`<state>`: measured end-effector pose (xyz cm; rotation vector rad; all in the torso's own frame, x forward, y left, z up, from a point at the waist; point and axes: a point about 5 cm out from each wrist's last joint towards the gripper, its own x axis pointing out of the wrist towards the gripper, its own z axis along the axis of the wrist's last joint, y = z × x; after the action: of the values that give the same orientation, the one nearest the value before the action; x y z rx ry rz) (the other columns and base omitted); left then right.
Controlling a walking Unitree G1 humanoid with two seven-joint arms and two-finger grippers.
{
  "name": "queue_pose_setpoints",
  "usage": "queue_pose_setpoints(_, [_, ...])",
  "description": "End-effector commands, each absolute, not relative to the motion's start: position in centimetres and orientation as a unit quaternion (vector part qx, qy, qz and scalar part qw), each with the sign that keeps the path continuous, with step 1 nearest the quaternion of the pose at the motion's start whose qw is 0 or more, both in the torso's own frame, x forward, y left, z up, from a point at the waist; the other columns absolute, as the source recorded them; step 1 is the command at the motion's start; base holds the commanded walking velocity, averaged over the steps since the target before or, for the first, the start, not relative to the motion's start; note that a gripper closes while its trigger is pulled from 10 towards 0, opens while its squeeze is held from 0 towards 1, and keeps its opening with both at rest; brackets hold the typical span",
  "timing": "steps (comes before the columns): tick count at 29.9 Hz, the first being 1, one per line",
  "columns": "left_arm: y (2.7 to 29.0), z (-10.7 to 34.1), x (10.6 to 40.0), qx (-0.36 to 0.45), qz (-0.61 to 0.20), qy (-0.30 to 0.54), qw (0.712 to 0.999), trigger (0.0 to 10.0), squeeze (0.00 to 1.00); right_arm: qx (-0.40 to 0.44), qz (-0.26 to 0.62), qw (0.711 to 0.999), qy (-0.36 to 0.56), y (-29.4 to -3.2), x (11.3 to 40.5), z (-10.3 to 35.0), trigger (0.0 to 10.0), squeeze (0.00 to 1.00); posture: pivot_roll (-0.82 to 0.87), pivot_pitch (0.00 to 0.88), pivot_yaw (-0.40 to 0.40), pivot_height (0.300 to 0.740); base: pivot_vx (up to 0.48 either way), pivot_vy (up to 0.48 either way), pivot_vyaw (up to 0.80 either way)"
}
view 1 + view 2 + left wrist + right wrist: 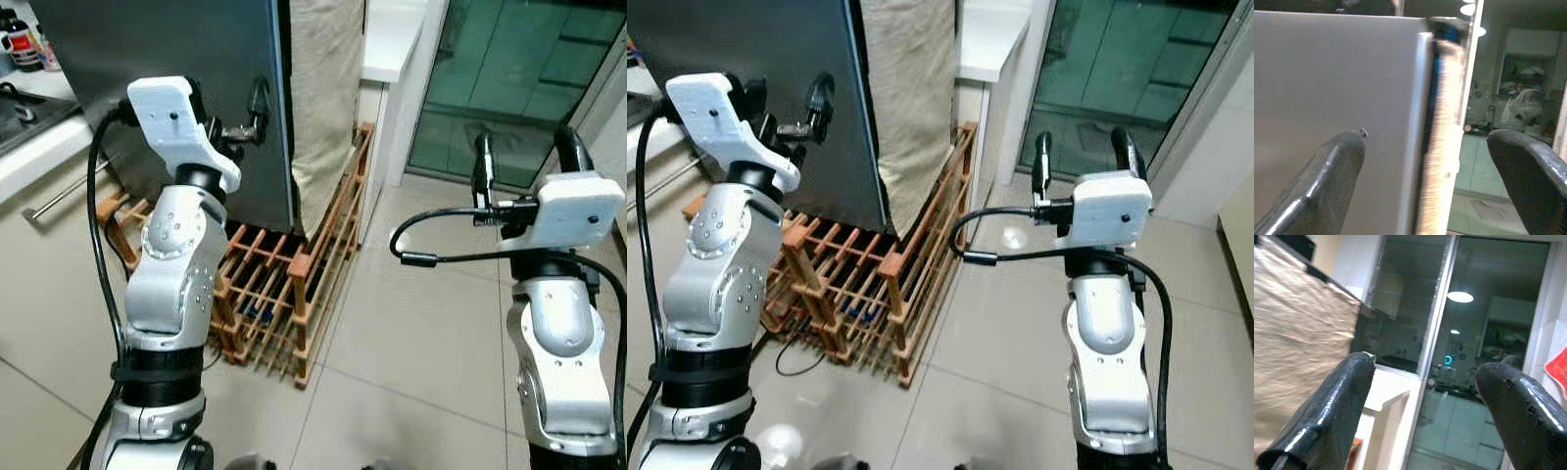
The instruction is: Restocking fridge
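Observation:
The fridge point(167, 49) stands ahead on the left, dark grey, its door shut. My left gripper point(789, 113) is raised in front of it, open and holding nothing. In the left wrist view the door's right edge point(1422, 122) lies between the two fingers point(1327, 181), apart from both. My right gripper point(527, 157) is raised further right, in front of the glass door point(509, 78). It is open too, with nothing between its fingers point(1342, 406). No food or drink item to stock can be seen.
A wooden wine rack point(284, 294) sits on the floor at the foot of the fridge. A beige cloth point(328, 88) hangs right of the fridge, beside a white ledge point(392, 49). A kitchen counter point(29, 147) with bottles point(24, 39) runs along the left. Tiled floor point(421, 333) spreads to the right.

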<state>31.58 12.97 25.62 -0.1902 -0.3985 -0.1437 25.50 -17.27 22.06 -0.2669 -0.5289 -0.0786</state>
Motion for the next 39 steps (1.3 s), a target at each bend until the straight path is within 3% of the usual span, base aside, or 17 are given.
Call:
queue_pose_setpoints(1, [12.7,26.1,31.5,-0.093,-0.076,-0.204,0.971,10.0,0.0,-0.133,-0.044,0.953,-0.269,-17.4,25.4,22.4,10.0,0.0,-0.17,0.0,0.019,0.711,0.307,-0.368,0.0])
queue_pose_setpoints(10, [13.3,25.9,31.7,-0.098,-0.049,-0.2,0.974,10.0,0.0,-0.133,-0.043,0.953,-0.267,-17.4,25.4,22.3,10.0,0.0,-0.17,0.0,0.019,0.711,0.143,-0.156,0.0])
queue_pose_setpoints(19, [12.7,26.3,31.2,-0.102,-0.084,-0.217,0.967,10.0,0.0,-0.136,-0.042,0.952,-0.273,-17.3,25.4,22.4,10.0,0.0,-0.17,0.0,0.019,0.711,0.267,0.0,0.0])
queue_pose_setpoints(28, [12.8,30.9,29.8,-0.093,-0.088,-0.331,0.935,10.0,0.0,-0.174,-0.046,0.899,-0.399,-16.7,24.1,28.0,10.0,0.0,-0.18,0.0,0.018,0.711,0.445,0.053,0.0])
queue_pose_setpoints(39, [12.9,30.8,30.2,-0.106,-0.076,-0.33,0.935,10.0,0.0,-0.172,-0.051,0.907,-0.382,-16.8,24.6,27.3,10.0,0.0,-0.18,0.0,0.019,0.711,0.28,0.0,0.0])
